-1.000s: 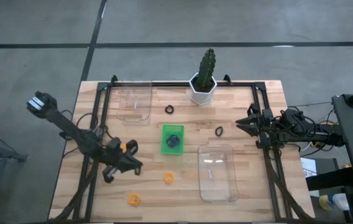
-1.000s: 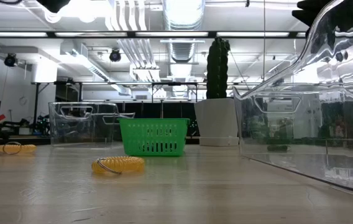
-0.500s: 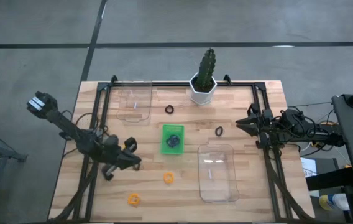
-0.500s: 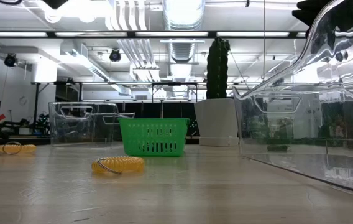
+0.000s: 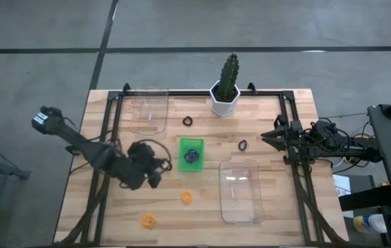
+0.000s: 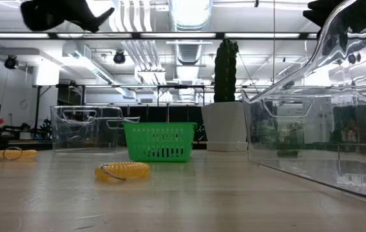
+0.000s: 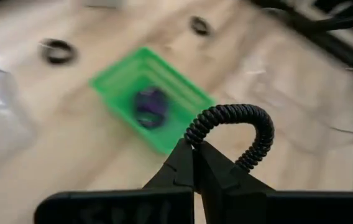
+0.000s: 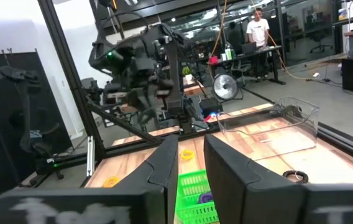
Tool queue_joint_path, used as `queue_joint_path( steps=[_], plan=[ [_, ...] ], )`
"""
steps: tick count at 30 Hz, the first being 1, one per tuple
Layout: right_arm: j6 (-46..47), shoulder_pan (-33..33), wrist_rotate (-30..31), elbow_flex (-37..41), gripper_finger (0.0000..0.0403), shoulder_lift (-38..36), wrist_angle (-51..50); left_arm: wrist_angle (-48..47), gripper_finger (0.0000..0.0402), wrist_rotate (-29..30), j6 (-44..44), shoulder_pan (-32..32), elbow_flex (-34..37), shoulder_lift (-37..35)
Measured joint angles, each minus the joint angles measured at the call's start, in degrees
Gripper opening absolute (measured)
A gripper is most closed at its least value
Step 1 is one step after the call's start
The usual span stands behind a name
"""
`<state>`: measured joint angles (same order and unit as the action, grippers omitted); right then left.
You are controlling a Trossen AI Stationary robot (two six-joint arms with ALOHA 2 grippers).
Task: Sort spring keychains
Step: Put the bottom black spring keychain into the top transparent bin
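Observation:
My left gripper (image 5: 154, 167) hovers just left of the green tray (image 5: 184, 162), shut on a black spring keychain (image 7: 251, 121). Inside the tray (image 7: 183, 93) lies a purple keychain (image 7: 150, 107). Two more black keychains (image 5: 188, 121) (image 5: 242, 145) rest flat on the table, as do two orange ones (image 5: 186, 197) (image 5: 147, 221). In the low view the left gripper (image 6: 67, 13) hangs high above the tabletop. My right gripper (image 5: 272, 136) waits open near the table's right edge, touching nothing. My left gripper pinches the black spring keychain between its two fingertips (image 7: 186, 163), at one end of the coil (image 7: 193, 135). The coil arches up and over beyond the fingertips, and its other end (image 7: 245, 163) drops beside the right-hand finger. It is lifted clear of the table.
A clear bin (image 5: 148, 110) stands at the far left and another (image 5: 241, 191) at the near right. A potted cactus (image 5: 225, 89) sits at the far edge. A black frame rail (image 5: 292, 138) runs along the table's sides. A person (image 8: 258, 25) stands in the room beyond.
My left gripper has moved toward the table's right and far side, closing on the green tray, and has turned about. In the low view it now shows more fully at the upper left. The right arm has kept still.

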<state>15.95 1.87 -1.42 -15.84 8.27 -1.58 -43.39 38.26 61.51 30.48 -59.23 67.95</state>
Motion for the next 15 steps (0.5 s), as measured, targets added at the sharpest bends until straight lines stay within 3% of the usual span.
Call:
queue_joint_path(
  steps=[8,15],
  plan=[
    [0.16,0.01,-0.01,0.00,0.0073,0.00,0.00,-20.38,0.0001,-2.36,-7.76,-14.16,-10.13,6.13],
    [0.15,0.02,-0.01,0.00,0.0081,0.00,-0.04,-21.85,0.0001,-7.62,-19.10,-31.04,-9.81,3.42]
  ],
)
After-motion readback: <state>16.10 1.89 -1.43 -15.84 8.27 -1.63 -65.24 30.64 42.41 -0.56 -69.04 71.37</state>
